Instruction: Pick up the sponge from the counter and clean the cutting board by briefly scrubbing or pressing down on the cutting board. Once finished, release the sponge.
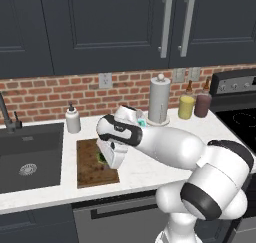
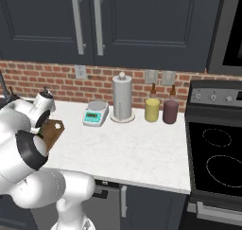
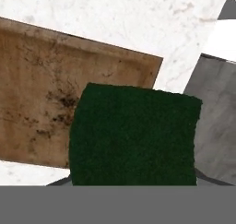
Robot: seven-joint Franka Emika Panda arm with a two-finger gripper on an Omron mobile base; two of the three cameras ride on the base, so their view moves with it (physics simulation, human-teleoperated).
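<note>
A white robot arm is reaching down over the cutting board on the white marble counter, its gripper closed on the sponge, of which a sliver of green is peeking out beneath the hand just above the board's brown, stained surface. Seen from the hand, the sponge is showing its dark green top close to the camera, hanging over the edge of the board, with marble around it and a patch of grey to one side. Whether the sponge is pressing on the wood or hovering just above it cannot be told.

The board is lying just beside the dark sink, with a small white soap bottle standing behind it near the brick wall. From the right-hand camera, the clipped corner of the board with its pale mark is showing past the arm's own body. Further along the counter a white digital scale is sitting near an upright paper towel holder, and beyond that a yellow bottle and a dark red bottle are standing side by side next to the black stove. Dark cabinets are hanging above.
</note>
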